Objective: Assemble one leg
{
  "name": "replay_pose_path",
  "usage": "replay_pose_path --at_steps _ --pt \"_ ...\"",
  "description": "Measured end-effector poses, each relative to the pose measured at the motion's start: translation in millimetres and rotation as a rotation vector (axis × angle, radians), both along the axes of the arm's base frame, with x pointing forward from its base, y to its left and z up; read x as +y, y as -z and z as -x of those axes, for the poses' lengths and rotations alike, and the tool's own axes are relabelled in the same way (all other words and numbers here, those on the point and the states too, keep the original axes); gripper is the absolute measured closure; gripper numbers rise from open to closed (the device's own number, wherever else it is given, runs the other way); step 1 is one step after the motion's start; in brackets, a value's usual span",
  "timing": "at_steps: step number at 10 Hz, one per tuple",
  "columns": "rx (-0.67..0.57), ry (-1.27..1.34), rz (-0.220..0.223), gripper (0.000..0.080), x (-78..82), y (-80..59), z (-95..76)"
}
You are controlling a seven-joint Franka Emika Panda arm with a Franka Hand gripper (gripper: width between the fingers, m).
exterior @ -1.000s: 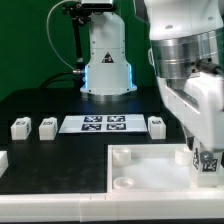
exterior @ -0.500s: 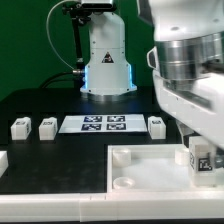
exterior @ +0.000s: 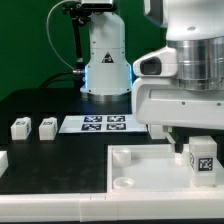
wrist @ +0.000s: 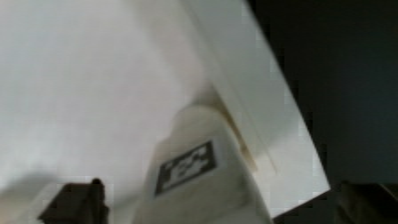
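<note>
My gripper (exterior: 201,148) is open around a leg (exterior: 204,163), a small white square post whose marker tag faces the camera. The leg stands upright at the near right corner of the wide white slab (exterior: 140,172), by a corner socket. In the wrist view the leg (wrist: 199,165) fills the space between my gripper's (wrist: 217,206) two dark fingertips (wrist: 71,202), with the slab's white edge (wrist: 240,70) behind it. Two more legs (exterior: 19,127) (exterior: 46,126) stand at the exterior view's left. Whether the leg's foot touches the slab is hidden.
The marker board (exterior: 104,124) lies flat behind the slab. The robot base (exterior: 106,60) stands at the back. A white part (exterior: 3,158) shows at the exterior view's left edge. The arm's large body hides the table to the right of the marker board.
The wrist has turned, now hiding the leg that stood right of the marker board. The released leg stays at the slab's right corner, its tag turned toward the camera.
</note>
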State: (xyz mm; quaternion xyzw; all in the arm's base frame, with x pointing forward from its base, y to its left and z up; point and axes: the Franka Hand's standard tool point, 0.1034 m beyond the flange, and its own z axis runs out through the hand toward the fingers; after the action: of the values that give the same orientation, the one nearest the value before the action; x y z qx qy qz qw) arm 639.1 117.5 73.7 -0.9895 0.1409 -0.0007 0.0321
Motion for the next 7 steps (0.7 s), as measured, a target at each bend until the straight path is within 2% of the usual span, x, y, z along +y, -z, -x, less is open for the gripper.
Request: replay_pose_path --at_steps 2,3,5,6,7 --pt "-0.035 -0.31 0.016 0.0151 -7.2 -3.0 -6.0" --pt "-0.032 -0.268 0.011 0.0151 -5.3 -2.7 -5.4" --pt "-0.025 -0.153 0.006 0.0409 -4.7 -2.6 -5.3" --pt "-0.021 -0.09 0.005 0.0509 -4.1 -2.6 -5.2" --pt "-0.013 0.025 0.002 0.0509 -4.6 -2.5 -5.2"
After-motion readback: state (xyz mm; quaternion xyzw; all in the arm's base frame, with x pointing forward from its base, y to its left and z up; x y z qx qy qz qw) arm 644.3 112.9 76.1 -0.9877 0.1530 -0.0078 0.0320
